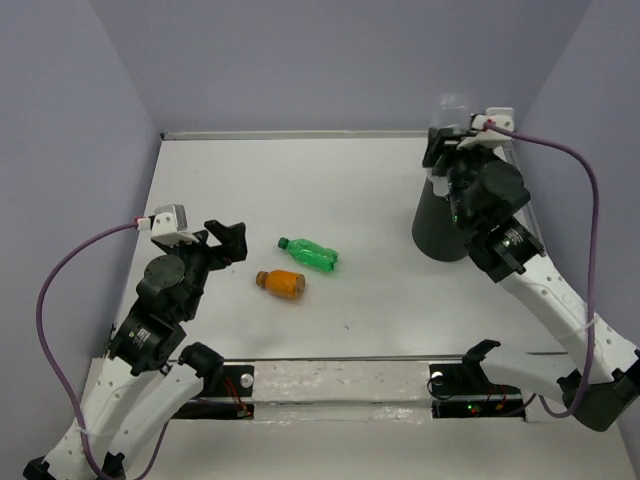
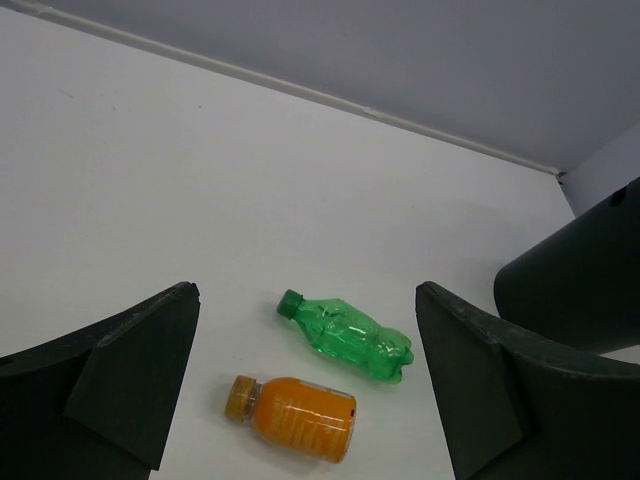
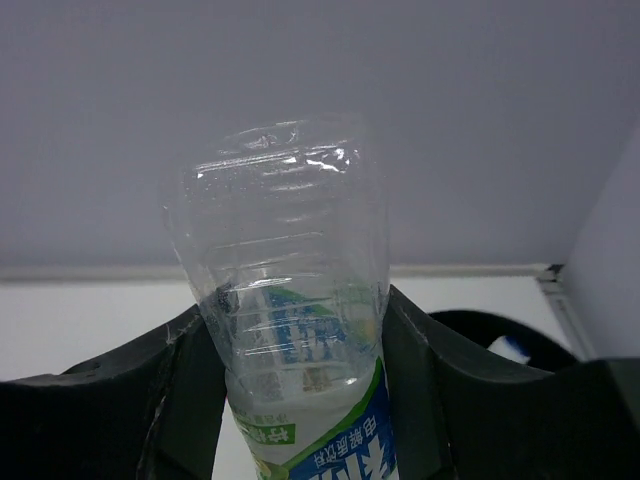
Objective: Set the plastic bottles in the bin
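Left gripper [image 1: 230, 242]: jaws spread wide with nothing between them. It hangs over the table [image 1: 330, 190] at the 9 o'clock side, pointed toward 3 o'clock.
Orange bottle [image 1: 281, 282]: lies on its side at about 4 o'clock from the left gripper. Its cap points toward 9 o'clock, and nothing touches it.
Green bottle [image 1: 308, 254]: lies on its side at about 1 o'clock from the orange bottle, close to it but apart. Its cap points toward 10 o'clock.
Bin [image 1: 435, 225]: stands upright toward the table's 3 o'clock side, well apart from the two lying bottles. Its top is partly hidden by the right arm, and the wrist view shows a white and blue thing inside.
Right gripper [image 1: 447, 150]: raised over the bin's 12 o'clock side, its fingers [image 3: 170, 400] pressed against both sides of a bottle.
Clear labelled bottle [image 3: 300, 330]: gripped around its middle, ribbed clear end sticking out past the fingers. The label is white with blue print and a green edge.
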Robot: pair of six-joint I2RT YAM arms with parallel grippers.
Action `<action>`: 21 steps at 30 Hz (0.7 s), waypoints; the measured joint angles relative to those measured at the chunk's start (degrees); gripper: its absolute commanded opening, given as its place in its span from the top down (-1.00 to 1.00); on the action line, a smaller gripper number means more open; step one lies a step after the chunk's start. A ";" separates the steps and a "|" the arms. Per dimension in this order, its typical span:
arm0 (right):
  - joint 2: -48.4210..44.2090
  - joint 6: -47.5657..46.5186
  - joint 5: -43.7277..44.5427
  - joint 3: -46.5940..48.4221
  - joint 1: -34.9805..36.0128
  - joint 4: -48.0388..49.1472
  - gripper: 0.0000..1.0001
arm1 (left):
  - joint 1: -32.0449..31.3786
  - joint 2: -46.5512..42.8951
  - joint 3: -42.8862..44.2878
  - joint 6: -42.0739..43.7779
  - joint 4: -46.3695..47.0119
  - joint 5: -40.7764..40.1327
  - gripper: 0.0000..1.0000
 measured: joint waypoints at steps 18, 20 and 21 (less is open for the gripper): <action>7.45 13.38 4.26 -10.60 -25.31 18.56 -0.60 | 0.02 -0.02 -0.02 0.04 0.22 0.87 -0.98; 6.03 15.10 4.24 -11.85 -25.27 17.42 -0.73 | 0.02 -0.02 -0.02 0.04 0.28 0.98 -0.98; 5.35 15.87 4.42 -12.00 -25.27 16.70 -0.75 | 0.02 -0.02 -0.02 0.07 0.31 1.03 -0.98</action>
